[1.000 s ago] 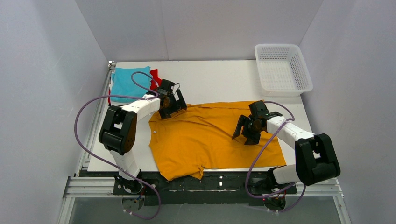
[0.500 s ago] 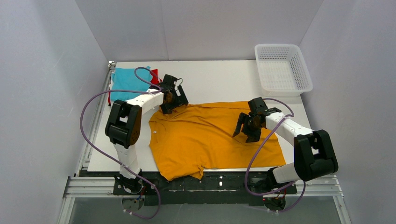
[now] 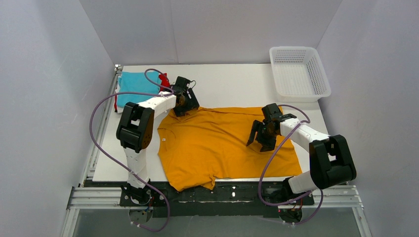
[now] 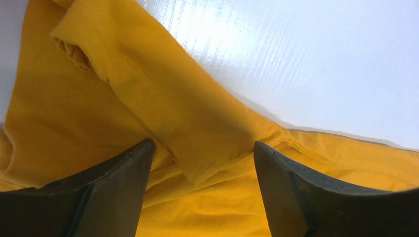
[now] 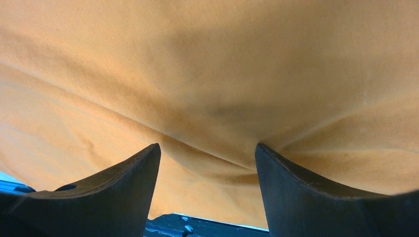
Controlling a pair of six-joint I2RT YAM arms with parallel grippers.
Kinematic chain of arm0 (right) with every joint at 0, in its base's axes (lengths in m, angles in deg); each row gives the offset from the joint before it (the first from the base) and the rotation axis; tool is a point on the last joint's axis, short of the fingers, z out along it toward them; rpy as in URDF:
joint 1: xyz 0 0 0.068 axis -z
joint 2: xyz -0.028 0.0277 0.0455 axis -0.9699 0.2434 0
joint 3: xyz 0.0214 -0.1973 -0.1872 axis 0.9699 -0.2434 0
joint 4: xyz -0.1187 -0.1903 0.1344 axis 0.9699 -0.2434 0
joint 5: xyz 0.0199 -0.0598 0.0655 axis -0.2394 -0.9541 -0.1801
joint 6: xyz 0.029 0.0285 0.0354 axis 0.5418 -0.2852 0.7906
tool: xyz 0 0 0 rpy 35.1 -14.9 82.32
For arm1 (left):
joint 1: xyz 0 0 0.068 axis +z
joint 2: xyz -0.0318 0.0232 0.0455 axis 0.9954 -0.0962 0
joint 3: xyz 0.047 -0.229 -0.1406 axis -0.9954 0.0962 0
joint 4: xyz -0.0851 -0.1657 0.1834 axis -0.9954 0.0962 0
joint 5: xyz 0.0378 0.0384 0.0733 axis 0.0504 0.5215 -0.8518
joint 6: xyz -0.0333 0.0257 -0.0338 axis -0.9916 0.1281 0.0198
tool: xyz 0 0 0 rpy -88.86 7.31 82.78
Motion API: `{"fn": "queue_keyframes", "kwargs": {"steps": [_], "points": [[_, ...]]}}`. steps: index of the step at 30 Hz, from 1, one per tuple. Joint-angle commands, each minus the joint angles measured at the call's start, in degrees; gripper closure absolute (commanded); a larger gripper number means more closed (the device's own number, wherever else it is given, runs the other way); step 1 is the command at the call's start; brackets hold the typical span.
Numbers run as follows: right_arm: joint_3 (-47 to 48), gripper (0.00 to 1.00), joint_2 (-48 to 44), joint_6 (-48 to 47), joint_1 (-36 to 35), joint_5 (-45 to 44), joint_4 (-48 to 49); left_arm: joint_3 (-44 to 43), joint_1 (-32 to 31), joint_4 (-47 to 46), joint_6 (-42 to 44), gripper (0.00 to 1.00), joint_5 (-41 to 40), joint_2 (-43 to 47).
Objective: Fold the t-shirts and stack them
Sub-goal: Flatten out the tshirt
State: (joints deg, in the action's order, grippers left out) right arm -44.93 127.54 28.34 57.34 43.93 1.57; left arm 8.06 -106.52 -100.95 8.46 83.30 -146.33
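Overhead: mustard-orange t-shirt [image 3: 222,145], soft matte cloth, spread on the worktop [image 3: 232,84] from middle to near edge; turquoise t-shirt [image 3: 133,85] folded at the far-left corner.
Left gripper [image 4: 200,148]: jaws apart, straddling a stitched sleeve hem [image 4: 148,108] that only its wrist view shows.
Right gripper [image 5: 207,150]: jaws apart over rumpled cloth.
Neck tag [image 3: 162,139]: unreadable.

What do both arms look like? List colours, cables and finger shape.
The left arm and right arm have white links and bulky black joints. The left gripper and right gripper are black, with dark tapered fingers. A purple cable loops along each arm.
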Motion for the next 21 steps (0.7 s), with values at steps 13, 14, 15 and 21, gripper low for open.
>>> {"fn": "queue_keyframes", "kwargs": {"steps": [13,14,15,21], "points": [[0.18,0.22,0.62,-0.22,-0.23,-1.78,-0.64,-7.33,-0.53,6.91,-1.16,0.39,0.13,-3.05],[0.18,0.22,0.58,-0.24,-0.23,-1.86,-0.60,-7.61,-0.59,7.23,-1.18,0.41,0.11,-3.24],[0.18,0.22,0.52,-0.30,-0.22,-2.00,-0.62,-7.82,-0.56,7.37,-1.08,0.42,0.19,-3.41],[0.17,0.22,0.61,-0.43,-0.24,-2.09,-0.64,-10.83,-0.70,8.50,-0.31,0.49,0.45,-5.65]]}}
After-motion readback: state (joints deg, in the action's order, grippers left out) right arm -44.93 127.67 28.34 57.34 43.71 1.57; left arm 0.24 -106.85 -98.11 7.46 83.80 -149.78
